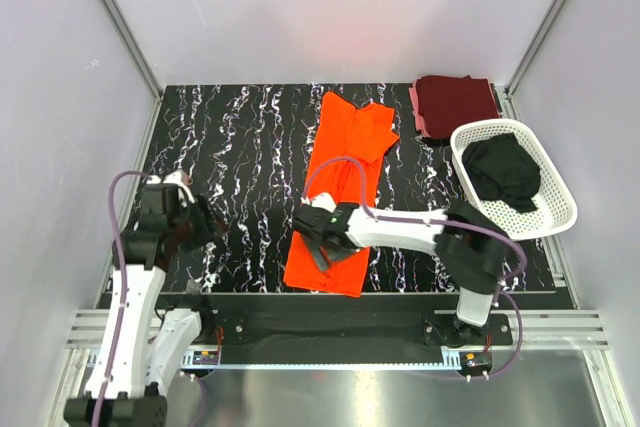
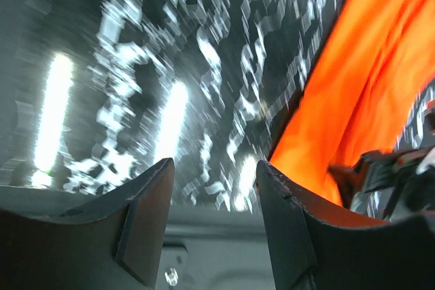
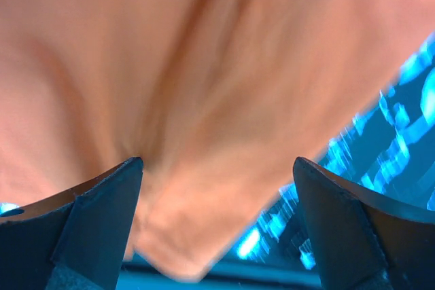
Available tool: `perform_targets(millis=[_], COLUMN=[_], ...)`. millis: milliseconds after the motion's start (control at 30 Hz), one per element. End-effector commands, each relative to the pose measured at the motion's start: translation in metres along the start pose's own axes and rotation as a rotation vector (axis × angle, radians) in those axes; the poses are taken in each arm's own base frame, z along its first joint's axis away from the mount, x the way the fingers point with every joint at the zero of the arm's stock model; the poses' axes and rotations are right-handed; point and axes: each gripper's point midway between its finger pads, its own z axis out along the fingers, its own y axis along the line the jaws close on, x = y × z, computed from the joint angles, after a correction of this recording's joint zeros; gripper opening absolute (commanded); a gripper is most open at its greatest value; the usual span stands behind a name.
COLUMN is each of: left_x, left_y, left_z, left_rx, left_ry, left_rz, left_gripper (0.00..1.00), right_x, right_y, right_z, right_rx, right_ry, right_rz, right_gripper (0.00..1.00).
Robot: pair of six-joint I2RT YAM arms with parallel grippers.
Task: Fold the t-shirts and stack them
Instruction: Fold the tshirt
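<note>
Left gripper [image 2: 214, 164]: jaws part open, empty, over bare table [image 1: 240, 147] just left of the orange shirt [image 1: 345, 132]. Right gripper [image 3: 217, 161]: jaws at full spread, holding nothing, directly above that shirt's near end. The orange shirt lies mid-table as a long narrow strip, hem near, collar far. It is judged folded lengthwise, with the crosswise folds left to do. Far right corner: maroon shirt [image 1: 455, 104], folded, apparently the stack base. Black shirt [image 1: 502, 169] sits crumpled in the basket [image 1: 560, 212], not started. Clearance: open table on the left. On the right, the basket rim stands near the orange shirt. The near hem lies close to the table edge.
</note>
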Motion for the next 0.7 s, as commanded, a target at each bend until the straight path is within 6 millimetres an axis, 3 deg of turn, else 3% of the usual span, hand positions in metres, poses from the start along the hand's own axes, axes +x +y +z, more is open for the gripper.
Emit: perform_targets(millis=[0,67,167,200,267,333,367,433,567,600,667], left_x=[0.004,0.012,0.037,0.056,0.078,0.09,0.091,0.101,0.125,0.13,0.139], left_y=[-0.044,-0.056,-0.079,-0.091,-0.093,-0.085,-0.087,-0.088,-0.086,-0.087,-0.088], left_z=[0.002,0.009,0.019,0.018,0.025,0.033,0.035,0.039,0.05,0.051,0.057], left_rx=[0.212,0.236,0.243,0.266,0.203,0.165,0.173,0.188,0.177,0.18,0.175], left_ry=[0.081,0.162,0.273,0.33,0.4,0.428,0.419,0.442,0.53,0.545,0.569], left_rz=[0.073,0.044,0.057,0.111,0.109,0.093,0.079,0.067,0.098,0.105,0.108], left_gripper=[0.57,0.57,0.57,0.57,0.57,0.57,0.57,0.56,0.56,0.56,0.57], right_x=[0.0,-0.006,0.001,0.012,0.018,0.037,0.038,0.052,0.064,0.075,0.079], right_y=[-0.006,-0.005,-0.004,-0.006,0.001,0.009,0.011,0.008,0.0,-0.003,-0.01], right_z=[-0.053,-0.082,-0.11,-0.109,-0.125,-0.117,-0.123,-0.115,-0.109,-0.098,-0.093], right_rx=[-0.121,-0.203,-0.28,-0.288,-0.381,-0.458,-0.502,-0.528,-0.571,-0.558,-0.565], right_ry=[-0.035,-0.063,-0.052,-0.028,-0.023,0.015,0.004,0.016,0.008,0.024,0.043], right_rz=[0.07,0.136,0.244,0.269,0.389,0.462,0.54,0.586,0.73,0.754,0.825], right_gripper=[1.0,1.0,1.0,1.0,0.98,0.94,0.86,0.79,0.73,0.72,0.72])
